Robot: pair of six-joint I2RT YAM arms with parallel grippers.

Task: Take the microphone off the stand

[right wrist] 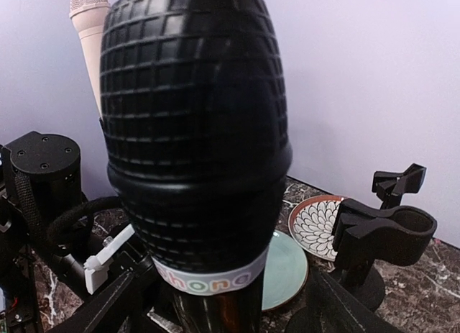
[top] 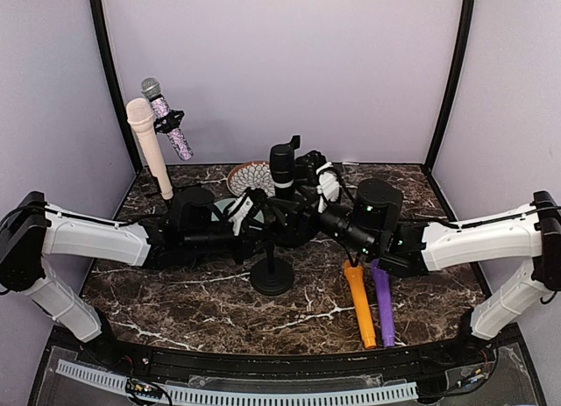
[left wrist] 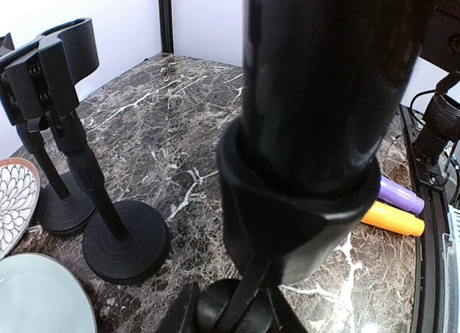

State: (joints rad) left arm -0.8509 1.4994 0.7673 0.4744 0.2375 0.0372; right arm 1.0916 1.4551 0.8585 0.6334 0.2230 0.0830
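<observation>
The black microphone stands upright in the clip of its stand, whose round base rests mid-table. In the right wrist view its grille head fills the frame above a white lettered band. My left gripper comes in from the left and is shut on the stand's stem just below the clip; in the left wrist view that gripper shows at the bottom edge. My right gripper straddles the microphone's body below the head, open, with a gap at its right finger.
A cream microphone and a glittery one sit on stands at the back left. A patterned plate and a teal plate lie behind the stand. Two empty stands are close by. Orange and purple sticks lie front right.
</observation>
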